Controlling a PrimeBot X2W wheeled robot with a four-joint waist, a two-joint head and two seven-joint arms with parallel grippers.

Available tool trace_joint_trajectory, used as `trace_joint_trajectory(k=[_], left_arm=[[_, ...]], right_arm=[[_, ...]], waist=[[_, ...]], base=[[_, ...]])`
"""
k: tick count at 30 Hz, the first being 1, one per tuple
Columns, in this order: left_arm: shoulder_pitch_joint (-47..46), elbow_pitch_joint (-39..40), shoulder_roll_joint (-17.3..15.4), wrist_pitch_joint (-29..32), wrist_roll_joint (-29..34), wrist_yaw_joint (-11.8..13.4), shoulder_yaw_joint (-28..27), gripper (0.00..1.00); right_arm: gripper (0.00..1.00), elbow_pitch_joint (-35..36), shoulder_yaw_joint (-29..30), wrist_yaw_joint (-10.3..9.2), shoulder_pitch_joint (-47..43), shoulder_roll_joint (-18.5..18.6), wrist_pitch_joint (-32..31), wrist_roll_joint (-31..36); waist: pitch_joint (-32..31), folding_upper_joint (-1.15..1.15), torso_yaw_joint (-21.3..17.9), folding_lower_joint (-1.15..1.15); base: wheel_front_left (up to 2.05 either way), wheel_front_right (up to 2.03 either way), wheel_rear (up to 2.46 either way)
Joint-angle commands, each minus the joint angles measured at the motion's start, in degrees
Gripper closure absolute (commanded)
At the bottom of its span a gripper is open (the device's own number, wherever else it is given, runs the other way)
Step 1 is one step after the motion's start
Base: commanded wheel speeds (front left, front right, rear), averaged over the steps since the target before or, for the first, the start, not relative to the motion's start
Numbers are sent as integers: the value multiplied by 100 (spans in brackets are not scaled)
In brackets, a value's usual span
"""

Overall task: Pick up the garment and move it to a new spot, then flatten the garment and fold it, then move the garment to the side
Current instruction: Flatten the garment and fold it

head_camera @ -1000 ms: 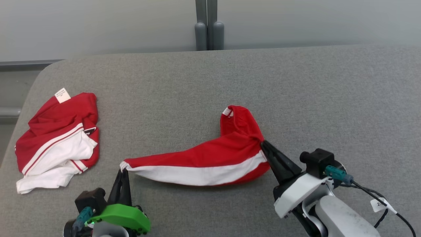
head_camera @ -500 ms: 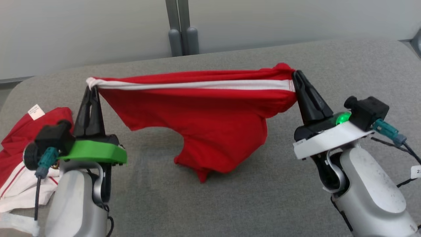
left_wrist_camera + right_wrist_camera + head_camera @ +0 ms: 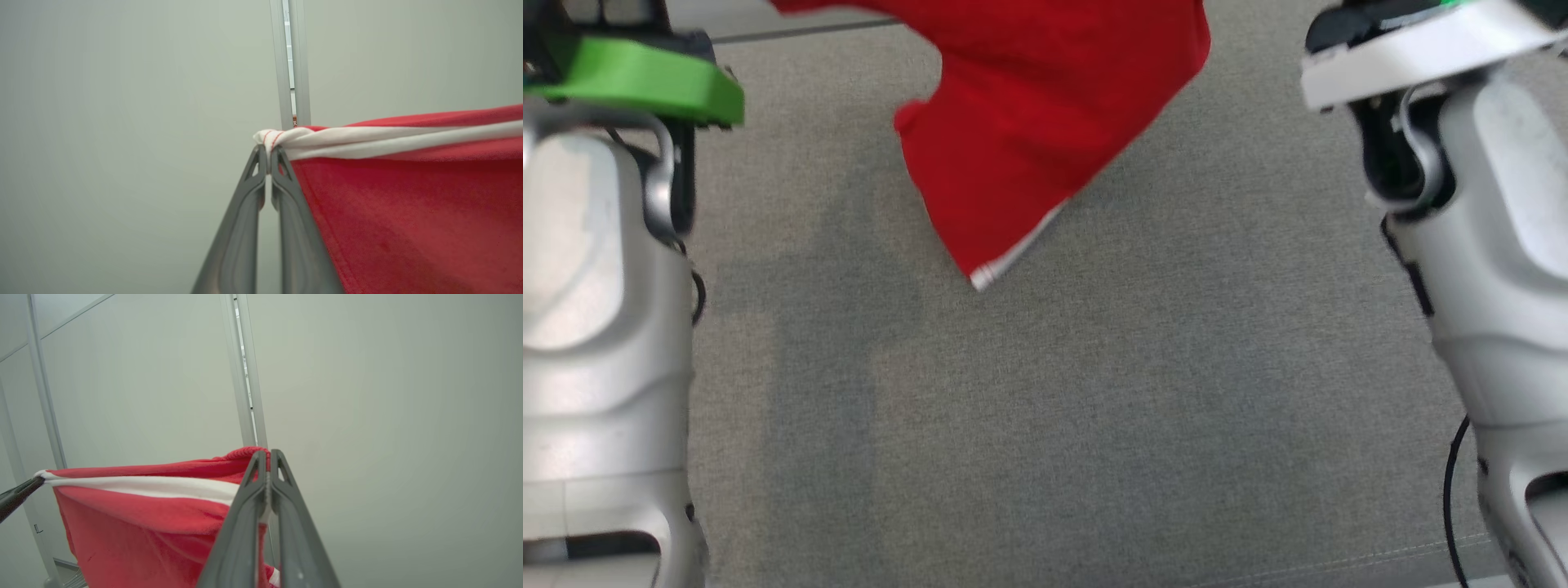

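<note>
Head view catches the lift near its height: the red, white-banded cloth garment [image 3: 1045, 122] hangs between the robot's two raised arms. Its lower corner dangles well below the hands over the grey fabric-covered bench [image 3: 1094, 425], apparently clear of it. A second ago the same piece lay slumped on the bench, pinched at either end; half a second ago it was up, but its tail trailed on the surface. The arms have gone higher since, though the camera has also tilted, so part of the shift is its own. Left wrist view shows the left hand [image 3: 267, 159] closed tight, its two dark fingers nipping the bunched white end of the band, with red cloth falling away just beside and beneath them. Right wrist view shows the right hand [image 3: 268, 465] likewise pressed shut on the opposite red corner, the white band running taut from it towards the other hand. Beyond both stands a pale wall with a grey metal post [image 3: 290, 61]. With the cloth off the bench at two corners, the pick-up looks done. The carry to a new spot should come next; flattening, folding and setting aside remain. So thin a pinch on swinging fabric could slip.
</note>
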State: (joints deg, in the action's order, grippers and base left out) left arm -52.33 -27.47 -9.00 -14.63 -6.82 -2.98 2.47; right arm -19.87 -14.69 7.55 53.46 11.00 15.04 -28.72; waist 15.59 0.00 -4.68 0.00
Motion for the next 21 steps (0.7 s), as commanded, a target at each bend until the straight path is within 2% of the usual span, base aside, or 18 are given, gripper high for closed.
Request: trace_joint_trajectory(k=[1, 6, 10, 16, 21], left_arm=[[-400, -95, -128, 8, 58, 110, -36, 100], [-1621, -359, -276, -41, 227, 319, -57, 100], [-1972, -499, -217, -41, 223, 381, -59, 100], [-998, -646, 36, -48, 92, 327, -47, 100], [299, -635, 277, -51, -51, 306, -165, 100]], right_arm=[[100, -63, 149, -12, 415, 82, 20, 132], [100, -132, 634, -18, 1561, 115, 20, 636], [100, -530, 753, -19, 1805, 79, 19, 733], [100, -1056, 394, -18, 1057, 92, 19, 487], [100, -1194, 31, -18, -22, 168, 20, 59]], waist=[[664, 0, 157, 0], [1063, 0, 330, 0], [1251, 0, 463, 0], [1339, 0, 546, 0], [1196, 0, 537, 0]], base=[[0, 0, 0], [0, 0, 0], [0, 0, 0], [0, 0, 0], [0, 0, 0]])
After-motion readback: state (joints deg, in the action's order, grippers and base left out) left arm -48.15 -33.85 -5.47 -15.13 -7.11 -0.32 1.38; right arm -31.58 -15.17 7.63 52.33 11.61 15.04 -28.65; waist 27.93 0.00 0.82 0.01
